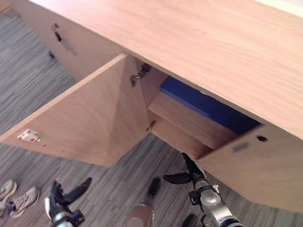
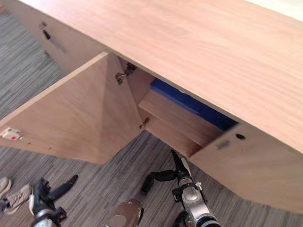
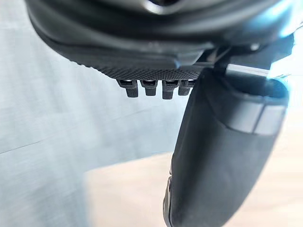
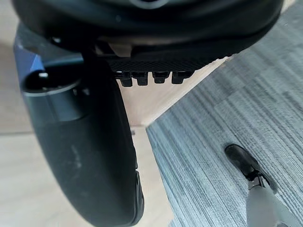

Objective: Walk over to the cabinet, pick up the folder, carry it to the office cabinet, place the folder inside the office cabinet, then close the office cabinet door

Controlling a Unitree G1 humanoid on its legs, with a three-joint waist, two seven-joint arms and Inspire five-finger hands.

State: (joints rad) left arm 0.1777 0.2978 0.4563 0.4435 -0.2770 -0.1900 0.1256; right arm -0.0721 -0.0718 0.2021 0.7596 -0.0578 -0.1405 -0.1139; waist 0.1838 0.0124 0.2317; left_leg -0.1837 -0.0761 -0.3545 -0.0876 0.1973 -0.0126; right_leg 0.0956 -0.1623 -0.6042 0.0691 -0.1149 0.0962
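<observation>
Office cabinet (image 1: 203, 34): long, low, wood-finished, standing on grey striped carpet (image 1: 18, 85). One door (image 1: 91, 122) is open, swung out to the left on two metal hinges (image 1: 139, 76).

The folder (image 1: 207, 103) is blue and lies flat on the upper shelf (image 1: 187, 121) inside the open compartment. Neither hand touches it.

Right hand (image 1: 194, 173): low and near the compartment's mouth, fingers straight, thumb spread out to the left, holding nothing.

Left hand (image 1: 62, 197): near left, below the open door and apart from it, fingers and thumb extended, also empty.

Markings: a small white plate (image 1: 28, 135) with a red spot sits at the outer corner of the door's inner face; any print on it is too small to read. The closed door to the right carries a keyhole (image 1: 261, 138) and a small grey tab (image 1: 240, 147), which is illegible.

A person's light shoes (image 1: 13, 197) stand on the carpet at the near left.
</observation>
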